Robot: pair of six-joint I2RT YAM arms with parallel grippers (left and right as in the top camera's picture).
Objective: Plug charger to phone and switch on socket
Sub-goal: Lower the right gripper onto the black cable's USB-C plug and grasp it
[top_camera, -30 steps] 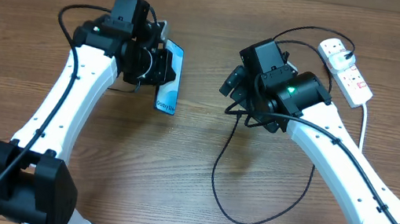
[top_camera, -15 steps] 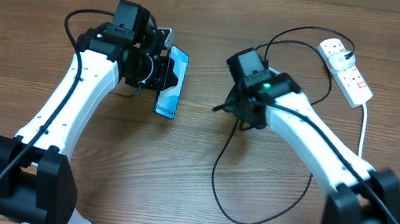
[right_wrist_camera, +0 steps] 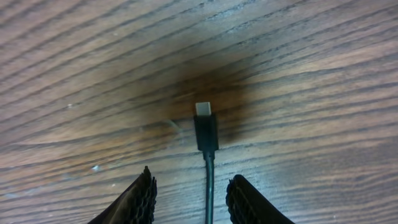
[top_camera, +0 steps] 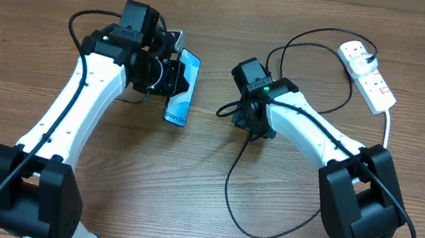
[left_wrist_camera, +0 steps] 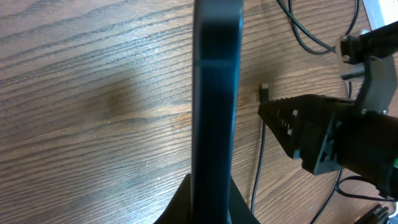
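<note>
Now the right gripper (right_wrist_camera: 194,185) holds its jaws narrowly apart astride the charger (right_wrist_camera: 209,177), whose connector tip (right_wrist_camera: 204,123) lies flat on the wood just ahead of them. Light and limp, it will likely flop, so that stiff tip looks the place to pinch. The left gripper (top_camera: 173,77) clamps the phone (left_wrist_camera: 216,93) edge-on between its jaws.

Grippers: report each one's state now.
Left gripper: shut on the phone.
Right gripper: open, astride the charger, not touching it.

The wooden table (top_camera: 173,214) carries the charger (right_wrist_camera: 206,134) and the socket (top_camera: 368,75)
</note>
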